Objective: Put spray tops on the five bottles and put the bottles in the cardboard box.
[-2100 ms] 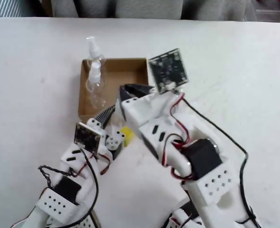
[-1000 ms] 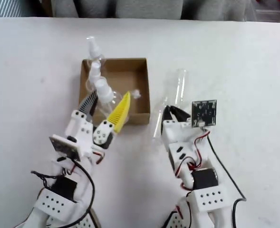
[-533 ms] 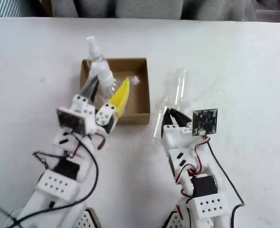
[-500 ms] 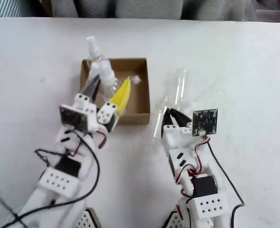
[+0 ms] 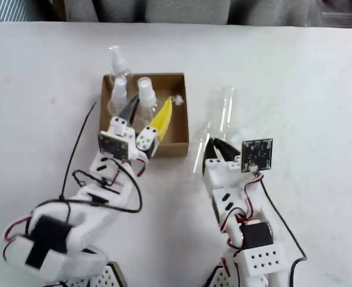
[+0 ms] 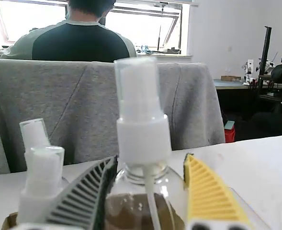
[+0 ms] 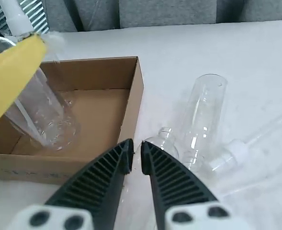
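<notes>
The step in hand is putting a capped bottle into the box. The left gripper (image 5: 149, 103) is over the box (image 5: 158, 76). Its jaws are partly open and hug a bottle (image 6: 143, 129) that has its spray top on. The bottle stands up straight. From the right wrist view, its bottom looks down at or close to the box floor.

Two more capped bottles (image 5: 119, 89) stand by the far left corner of the box. I cannot tell if the far one is inside the box or just behind it.

The right gripper (image 7: 136, 143) is low over the table, just beside the box. Its jaws are almost closed, with only a thin gap, and they hold nothing. A bare bottle (image 7: 161, 143) lies just past its tips. A second bare bottle (image 7: 205, 112) lies near it, and a loose top (image 7: 232, 151) lies beside that one.

So I think about three bottles are done and two are left. Next, the left gripper needs to open wide and lift away without knocking the bottles over. The right gripper then needs to open to grab a bare bottle. These bottles are round, so they may roll.
</notes>
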Robot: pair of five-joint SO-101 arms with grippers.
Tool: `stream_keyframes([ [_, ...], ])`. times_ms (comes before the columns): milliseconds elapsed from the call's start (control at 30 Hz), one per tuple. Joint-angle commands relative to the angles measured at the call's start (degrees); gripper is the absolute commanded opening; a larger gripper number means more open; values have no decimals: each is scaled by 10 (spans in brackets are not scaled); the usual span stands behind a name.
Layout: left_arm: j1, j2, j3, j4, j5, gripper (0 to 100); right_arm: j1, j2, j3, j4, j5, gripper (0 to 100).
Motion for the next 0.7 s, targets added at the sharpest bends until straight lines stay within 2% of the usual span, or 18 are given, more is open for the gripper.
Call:
stream_keyframes([
  [0,-23,60,-57,-66,7,27,2,-7,-7,-8,7,17],
  [200,-34,127,-93,-119,7,27,2,-7,-7,-8,7,17],
  [667,-29,218,-206,-114,8,27,2,-7,-7,-8,8,17],
])
